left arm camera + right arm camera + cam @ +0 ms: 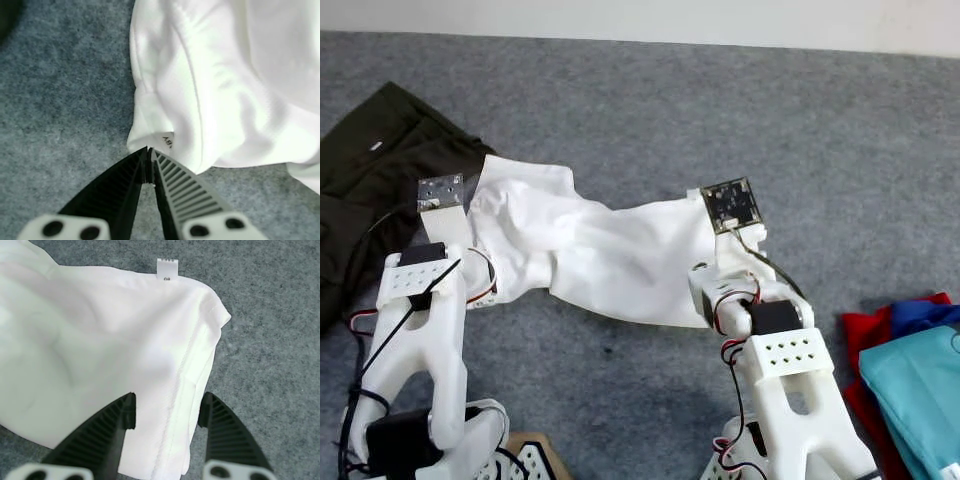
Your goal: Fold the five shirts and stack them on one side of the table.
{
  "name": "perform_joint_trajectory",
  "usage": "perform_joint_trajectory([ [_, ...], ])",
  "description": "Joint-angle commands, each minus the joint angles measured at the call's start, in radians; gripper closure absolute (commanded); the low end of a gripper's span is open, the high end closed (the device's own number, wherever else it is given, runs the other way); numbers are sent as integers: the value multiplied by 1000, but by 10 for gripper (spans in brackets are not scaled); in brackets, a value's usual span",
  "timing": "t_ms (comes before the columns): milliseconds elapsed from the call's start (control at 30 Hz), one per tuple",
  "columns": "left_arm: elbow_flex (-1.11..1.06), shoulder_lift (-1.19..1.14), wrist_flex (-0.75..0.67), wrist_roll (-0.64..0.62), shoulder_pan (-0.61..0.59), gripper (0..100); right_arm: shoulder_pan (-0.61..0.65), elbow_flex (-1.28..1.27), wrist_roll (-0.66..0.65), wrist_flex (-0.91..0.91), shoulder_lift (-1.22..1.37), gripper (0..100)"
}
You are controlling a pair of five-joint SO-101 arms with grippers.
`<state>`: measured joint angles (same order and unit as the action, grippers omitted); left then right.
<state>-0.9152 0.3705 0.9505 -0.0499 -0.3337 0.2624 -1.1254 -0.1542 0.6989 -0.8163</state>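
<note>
White shirt (610, 250) lies crumpled and stretched across the grey table (620, 90); left gripper (150, 155) clenched at its hem, right gripper (167, 401) spread open astride its edge.

A: Where is the shirt (610, 250) lying?
B: In the middle of the table (720, 90), stretching between both arms. The left gripper (149, 152) is sitting at its left end, and the right gripper (167, 400) is straddling its right edge.
A: Others?
B: A second shirt (370, 170) is lying far left, just beside it. A pile (910, 370) is sitting at the right edge, well apart.
</note>
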Motion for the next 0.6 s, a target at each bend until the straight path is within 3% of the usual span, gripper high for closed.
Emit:
perform_joint_trajectory([
  [0, 5, 22, -18, 12, -59, 993, 7, 5, 3, -8, -25, 786],
  [267, 2, -10, -120, 14, -223, 993, 8, 5, 3, -10, -19, 786],
  [400, 51, -105, -124, 14, -243, 993, 8, 5, 5, -10, -21, 786],
  [500, 125, -150, -69, 12, -259, 993, 10, 12, 5, 8, -25, 786],
  [567, 196, -151, 32, 12, -254, 989, 15, 61, -20, 120, -30, 782],
])
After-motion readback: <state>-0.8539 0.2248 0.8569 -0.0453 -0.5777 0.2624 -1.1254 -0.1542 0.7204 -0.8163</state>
